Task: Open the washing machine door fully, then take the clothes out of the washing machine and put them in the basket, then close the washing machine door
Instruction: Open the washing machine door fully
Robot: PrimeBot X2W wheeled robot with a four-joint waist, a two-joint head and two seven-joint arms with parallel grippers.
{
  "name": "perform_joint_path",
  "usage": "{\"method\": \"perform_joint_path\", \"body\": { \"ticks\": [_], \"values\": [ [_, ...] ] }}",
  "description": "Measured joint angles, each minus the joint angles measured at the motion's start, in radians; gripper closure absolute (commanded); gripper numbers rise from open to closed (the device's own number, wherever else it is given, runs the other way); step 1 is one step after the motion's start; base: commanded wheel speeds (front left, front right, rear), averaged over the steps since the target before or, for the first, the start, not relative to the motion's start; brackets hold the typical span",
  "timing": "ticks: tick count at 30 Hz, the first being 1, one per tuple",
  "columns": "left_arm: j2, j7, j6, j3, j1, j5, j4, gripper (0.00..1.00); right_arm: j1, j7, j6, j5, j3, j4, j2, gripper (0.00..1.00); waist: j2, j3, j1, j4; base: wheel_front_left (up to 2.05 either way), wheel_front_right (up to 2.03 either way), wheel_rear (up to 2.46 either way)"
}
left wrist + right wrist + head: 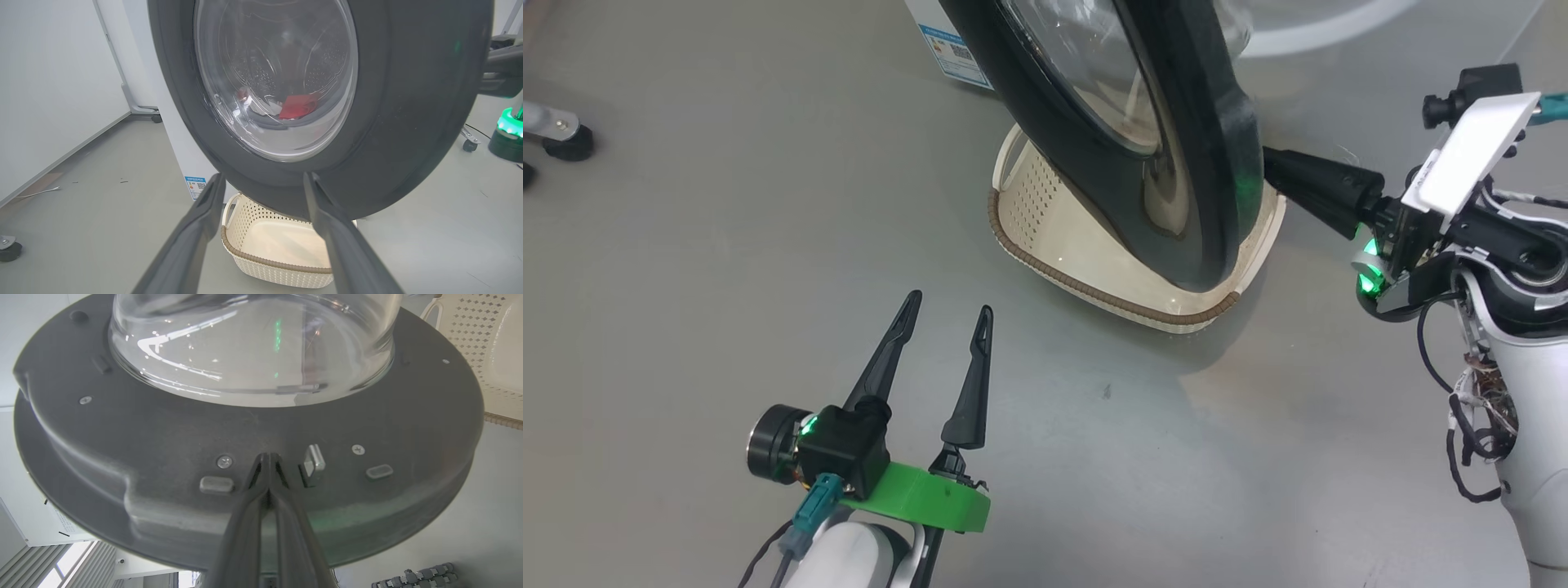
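Washing machine door (163,428), a large round panel with a wide glossy black rim and a bulging clear glass bowl, stands swung out from the machine. Its dark inner face lies directly ahead of the right gripper (269,459). That gripper's two long dark fingers are pressed together with nothing between them. Their tips reach the inner face just beside a small metal latch tongue (314,459) on one side and a screw head (224,461) on the other.

The door's glossy outer side faces the left gripper (951,304), whose fingers are spread wide and hold nothing, well short of the rim. Through the glass ahead of those fingers, red and white clothes (298,107) lie in the bottom of the perforated steel drum (261,73) of the big white washing machine (179,155).

Below the door's lower edge, between the two grippers, a small cream perforated plastic basket (1094,294) with a brown woven-look rim sits on the grey floor (727,245). A blue label (195,185) marks the machine's lower corner just beyond it.
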Motion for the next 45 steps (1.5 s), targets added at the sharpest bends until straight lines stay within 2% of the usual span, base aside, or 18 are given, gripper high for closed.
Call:
{"method": "perform_joint_path", "body": {
  "ticks": [15,34,36,39,45],
  "values": [
    [0.0,0.0,0.0,-0.012,0.001,0.0,0.002,0.0,0.071,0.026,0.0,0.014,0.068,-0.042,0.052,1.0,0.0,-0.013,0.0,0.007,0.0,0.0,0.0],
    [0.0,0.0,0.0,0.011,0.003,0.0,0.004,0.0,0.094,0.022,0.0,0.005,0.085,-0.071,0.049,1.0,0.0,-0.018,0.0,0.002,0.0,0.0,0.0],
    [0.0,0.0,0.0,0.01,0.003,0.0,0.01,0.0,0.094,0.008,0.018,-0.06,0.091,-0.076,0.013,1.0,0.0,-0.024,0.0,-0.003,0.0,0.0,0.0],
    [0.0,0.0,0.0,0.012,0.002,0.0,0.02,0.0,0.109,-0.011,0.054,-0.093,0.079,-0.078,-0.021,1.0,0.0,-0.039,0.0,-0.011,0.0,0.0,0.0],
    [0.0,0.0,0.0,0.029,0.002,0.013,0.045,0.0,0.155,-0.095,0.185,-0.236,0.071,-0.094,-0.075,1.0,0.0,-0.079,0.0,-0.035,0.0,0.0,0.0]
  ]
}}
